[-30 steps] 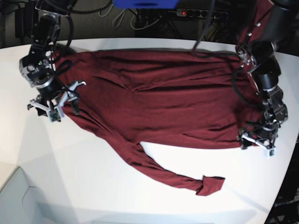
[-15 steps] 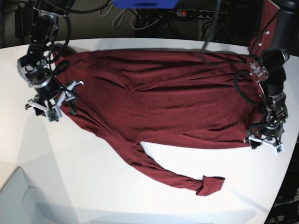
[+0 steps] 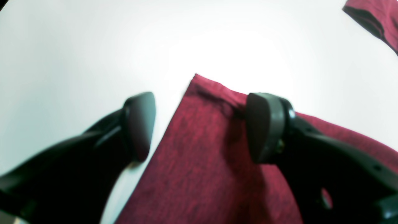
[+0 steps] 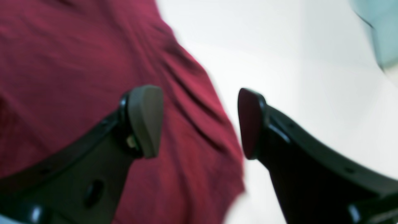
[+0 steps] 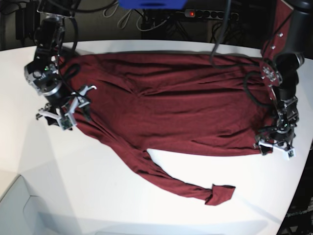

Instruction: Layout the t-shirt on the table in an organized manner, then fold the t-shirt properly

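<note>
Cloth corner of the t-shirt [image 3: 202, 155] is now lying between my left gripper's [image 3: 199, 127] open, empty jaws after my shift, ready for pinching.

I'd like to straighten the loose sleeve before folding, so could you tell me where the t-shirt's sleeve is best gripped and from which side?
Probably at the cuff of the t-shirt, coming down from above. The cuff is folded back on itself, so its doubled edge gives the fingers something to pinch, and bare table surrounds it.
</note>
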You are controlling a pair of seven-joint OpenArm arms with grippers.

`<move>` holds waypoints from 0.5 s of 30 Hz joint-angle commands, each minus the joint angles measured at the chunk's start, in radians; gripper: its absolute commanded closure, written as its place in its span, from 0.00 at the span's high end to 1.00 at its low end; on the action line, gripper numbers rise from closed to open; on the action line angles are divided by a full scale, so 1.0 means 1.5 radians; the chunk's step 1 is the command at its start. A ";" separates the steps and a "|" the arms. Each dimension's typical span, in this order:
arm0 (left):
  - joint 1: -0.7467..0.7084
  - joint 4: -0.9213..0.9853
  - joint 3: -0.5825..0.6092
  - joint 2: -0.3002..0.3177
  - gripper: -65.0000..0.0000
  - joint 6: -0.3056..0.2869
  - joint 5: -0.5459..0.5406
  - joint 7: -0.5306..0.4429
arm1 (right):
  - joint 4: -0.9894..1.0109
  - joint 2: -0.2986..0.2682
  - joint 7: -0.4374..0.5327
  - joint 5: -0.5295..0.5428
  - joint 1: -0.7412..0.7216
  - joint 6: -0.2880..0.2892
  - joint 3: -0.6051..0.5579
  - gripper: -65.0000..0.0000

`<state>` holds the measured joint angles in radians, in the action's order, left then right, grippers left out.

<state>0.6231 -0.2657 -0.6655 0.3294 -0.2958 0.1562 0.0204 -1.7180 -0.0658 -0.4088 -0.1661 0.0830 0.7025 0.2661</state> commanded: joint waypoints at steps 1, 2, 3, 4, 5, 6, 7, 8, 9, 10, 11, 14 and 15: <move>0.001 0.001 0.000 0.002 0.67 -0.003 0.001 0.029 | -0.010 -0.004 0.012 0.009 -0.020 -0.003 -0.011 0.59; 0.000 0.001 0.000 0.001 0.65 -0.003 0.001 0.030 | -0.007 -0.004 0.011 0.009 -0.026 -0.003 -0.021 0.59; 0.000 0.001 0.000 -0.004 0.61 -0.003 0.001 0.030 | 0.003 -0.002 0.011 0.009 -0.033 -0.003 -0.036 0.59; -0.004 0.001 0.000 -0.006 0.54 -0.005 0.001 0.030 | 0.016 0.003 0.011 0.009 -0.049 -0.003 -0.054 0.59; -0.011 -0.003 0.000 -0.007 0.46 -0.006 0.001 0.030 | 0.031 0.008 0.011 0.009 -0.065 -0.003 -0.063 0.59; -0.016 -0.006 0.000 -0.009 0.35 -0.006 0.001 0.029 | 0.049 0.012 0.010 0.009 -0.081 -0.003 -0.073 0.59; -0.017 -0.006 0.000 -0.009 0.25 -0.006 0.001 0.029 | 0.068 0.017 0.010 0.008 -0.095 -0.003 -0.079 0.59; -0.017 -0.006 0.000 -0.009 0.13 -0.006 0.001 0.029 | 0.089 0.022 0.010 0.008 -0.111 -0.003 -0.083 0.59; -0.017 -0.006 0.000 -0.009 0.01 -0.005 0.001 0.029 | 0.114 0.028 0.010 0.008 -0.128 -0.003 -0.088 0.59; -0.018 -0.006 0.000 -0.009 0.00 -0.004 0.001 0.030 | 0.138 0.033 0.010 0.008 -0.143 -0.003 -0.091 0.59; -0.018 -0.006 0.000 -0.009 0.00 -0.007 0.001 0.031 | 0.166 0.037 0.010 0.008 -0.161 -0.003 -0.095 0.59; -0.018 -0.006 0.000 -0.009 0.00 -0.008 0.001 0.033 | 0.245 0.044 0.011 0.008 -0.210 -0.003 -0.097 0.59; -0.018 -0.006 0.000 -0.009 0.00 -0.008 0.001 0.034 | 0.268 0.044 0.011 0.008 -0.226 -0.003 -0.097 0.59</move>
<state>0.5926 -0.2813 -0.6666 0.3180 -0.3065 0.1371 -0.0013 -1.2957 0.0029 -0.4191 -0.1738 -0.2287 0.7029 0.1211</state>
